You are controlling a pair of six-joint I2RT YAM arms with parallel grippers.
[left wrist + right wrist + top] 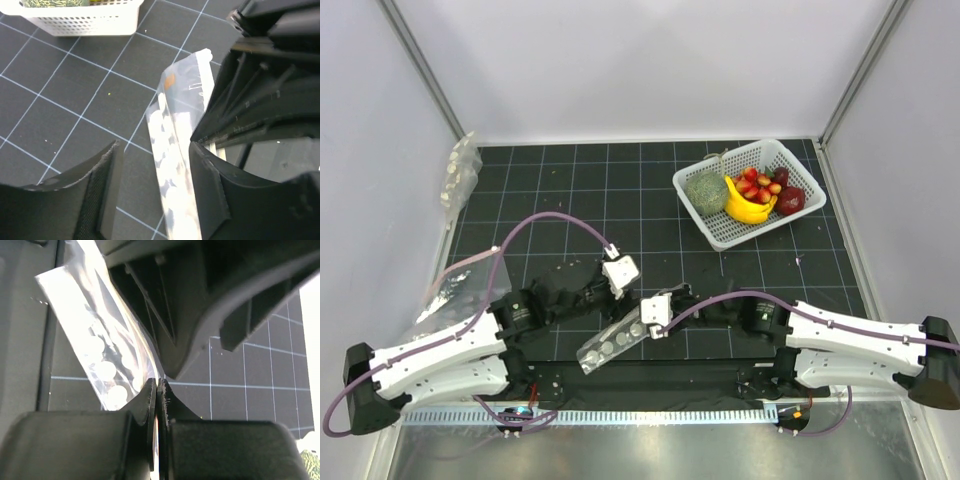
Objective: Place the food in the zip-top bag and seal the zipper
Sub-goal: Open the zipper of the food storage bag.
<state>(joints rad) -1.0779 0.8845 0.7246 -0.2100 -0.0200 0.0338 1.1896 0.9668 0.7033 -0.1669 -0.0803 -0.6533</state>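
Food (757, 185): cluster of small red fruits, lying in the white basket (698, 218) at the far right of the mat (570, 190); well apart from both grippers and from the bag.

Basket company: yellow banana (748, 210) just near of the fruits, touching them; round green vegetable (705, 190) to their left; a dark red item (791, 200) to their right.

Zip-top bag (612, 342): clear, white dots, hung slanted from the right gripper, above the near middle of the mat, between the two arms. No fruit seen inside. Could not tell whether its mouth was pressed closed.

Right gripper (157, 390): fingers pressed tight together, pinching the film at the bag's right end. The wrist view showed the dotted plastic running out from between the pads.

Left gripper (155, 190): fingers spread apart, holding nothing. It was low over the bag; the bag ran between the fingers, close against the one on the right of that view, with dark mat showing between the bag and the other.

Gripper spacing: the two heads were just beside each other over the bag's right end.

Plain clear bags: one (460, 172) at the far left edge by the wall, another (448, 298) at the near left beside the left arm.
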